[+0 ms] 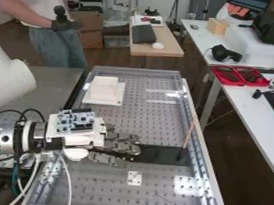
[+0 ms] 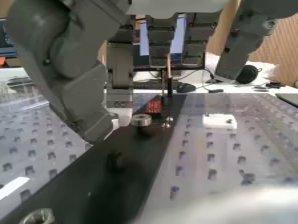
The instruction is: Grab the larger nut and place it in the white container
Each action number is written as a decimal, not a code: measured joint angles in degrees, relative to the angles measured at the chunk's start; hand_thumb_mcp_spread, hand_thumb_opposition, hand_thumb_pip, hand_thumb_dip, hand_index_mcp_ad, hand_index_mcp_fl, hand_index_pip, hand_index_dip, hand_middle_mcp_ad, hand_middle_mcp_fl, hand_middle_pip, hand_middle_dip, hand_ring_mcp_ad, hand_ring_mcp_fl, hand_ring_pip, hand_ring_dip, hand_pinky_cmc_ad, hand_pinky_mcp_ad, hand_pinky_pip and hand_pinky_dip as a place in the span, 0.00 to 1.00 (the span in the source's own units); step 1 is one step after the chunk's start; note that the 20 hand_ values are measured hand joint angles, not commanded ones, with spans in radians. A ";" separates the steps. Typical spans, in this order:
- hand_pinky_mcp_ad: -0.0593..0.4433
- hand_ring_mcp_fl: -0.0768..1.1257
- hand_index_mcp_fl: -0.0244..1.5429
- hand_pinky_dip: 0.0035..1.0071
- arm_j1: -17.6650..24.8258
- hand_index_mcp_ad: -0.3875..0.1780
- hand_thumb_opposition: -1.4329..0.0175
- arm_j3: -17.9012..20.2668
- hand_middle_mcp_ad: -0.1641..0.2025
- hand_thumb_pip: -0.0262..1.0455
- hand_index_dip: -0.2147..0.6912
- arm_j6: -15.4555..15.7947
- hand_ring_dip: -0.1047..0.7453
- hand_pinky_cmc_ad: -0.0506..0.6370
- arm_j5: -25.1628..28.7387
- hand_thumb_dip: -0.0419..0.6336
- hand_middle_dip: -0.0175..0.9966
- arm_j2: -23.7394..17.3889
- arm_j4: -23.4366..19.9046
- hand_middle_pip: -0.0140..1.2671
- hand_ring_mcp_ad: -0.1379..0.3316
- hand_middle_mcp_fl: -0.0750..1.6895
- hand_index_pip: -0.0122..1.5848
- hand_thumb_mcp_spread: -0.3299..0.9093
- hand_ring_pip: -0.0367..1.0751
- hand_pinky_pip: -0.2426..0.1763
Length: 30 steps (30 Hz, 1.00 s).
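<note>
Hand (image 1: 121,146) is over the black bar (image 1: 163,154), white container (image 1: 103,95) up-bench of it, well apart. Grip state: the hand is narrow, cannot tell if loaded. Larger nut: can't pin its position with confidence. On the bar, wrist view gives 2 round metal parts: smaller nut (image 2: 38,217) at the near end of the row, bearing (image 2: 141,120) farther along. Dark mark (image 2: 115,161) sits between those 2, about where the larger nut belongs, so my read is it may be off its spot. Unconfirmed.

Risks:
1. Grip unverified. If the hand leaves with nothing or with a marginal pinch, the run fails at the container or the nut drops en route. Confirm hold before any traverse.
2. Bearing is near the hand. A sideways exit at this height could clip it and knock it off the bar. Same for the smaller nut if the wrist dips. Go straight up first.
3. Thin upright rod (image 1: 188,135) is beyond the hand at the bar's far end. Overshoot that way could hit it.
4. Container looks low-walled. Release high or off-centre and a round part could bounce or roll out onto the perforated plate (image 1: 106,186). Centre, lower, then let go.
</note>
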<state>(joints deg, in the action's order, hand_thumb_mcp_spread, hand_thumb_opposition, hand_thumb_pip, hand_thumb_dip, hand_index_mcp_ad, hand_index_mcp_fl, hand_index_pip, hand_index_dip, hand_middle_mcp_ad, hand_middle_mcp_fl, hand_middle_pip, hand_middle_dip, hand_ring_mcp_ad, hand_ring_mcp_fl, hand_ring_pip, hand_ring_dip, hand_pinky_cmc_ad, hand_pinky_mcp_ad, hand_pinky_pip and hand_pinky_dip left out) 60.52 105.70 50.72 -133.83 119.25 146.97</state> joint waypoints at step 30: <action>0.65 0.06 0.17 0.52 18.43 0.39 0.36 7.95 0.57 0.77 0.24 -11.21 0.23 0.54 -10.08 0.39 0.20 -10.12 -7.70 0.12 0.54 0.05 0.96 0.51 0.14 0.40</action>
<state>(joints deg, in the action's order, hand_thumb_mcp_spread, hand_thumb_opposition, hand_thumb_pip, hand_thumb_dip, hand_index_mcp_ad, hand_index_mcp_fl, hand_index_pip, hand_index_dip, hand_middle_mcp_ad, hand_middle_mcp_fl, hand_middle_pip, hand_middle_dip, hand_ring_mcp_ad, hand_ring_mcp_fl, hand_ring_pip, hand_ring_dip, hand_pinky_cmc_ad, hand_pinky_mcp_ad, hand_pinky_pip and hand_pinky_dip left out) 78.94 113.65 39.52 -143.92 109.13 139.26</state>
